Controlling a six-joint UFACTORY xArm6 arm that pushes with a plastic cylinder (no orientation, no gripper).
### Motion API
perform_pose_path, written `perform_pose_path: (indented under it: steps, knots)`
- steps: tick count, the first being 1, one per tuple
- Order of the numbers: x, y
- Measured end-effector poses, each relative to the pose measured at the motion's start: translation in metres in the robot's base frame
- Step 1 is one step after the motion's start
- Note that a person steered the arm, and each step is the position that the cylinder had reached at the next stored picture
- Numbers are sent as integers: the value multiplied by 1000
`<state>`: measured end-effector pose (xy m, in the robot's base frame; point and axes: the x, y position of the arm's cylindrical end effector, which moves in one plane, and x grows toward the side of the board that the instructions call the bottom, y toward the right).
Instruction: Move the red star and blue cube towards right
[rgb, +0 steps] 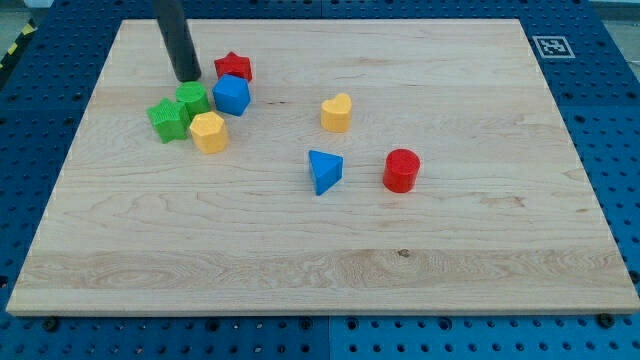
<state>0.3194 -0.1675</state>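
Observation:
The red star (234, 67) lies at the upper left of the wooden board (330, 250). The blue cube (231, 96) sits just below it, almost touching. My tip (187, 77) is on the board to the left of the red star and up-left of the blue cube, a short gap from both. It stands just above the green cylinder (193, 99).
A green star (167, 120) and a yellow hexagon block (209, 131) crowd the blue cube's lower left. A yellow heart (337, 113), a blue triangle (323, 171) and a red cylinder (401, 170) lie toward the middle and right.

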Motion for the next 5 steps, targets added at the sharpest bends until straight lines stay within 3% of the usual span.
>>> perform_pose_path:
  steps: [2,5]
  knots:
    - [2,60]
    - [-13,44]
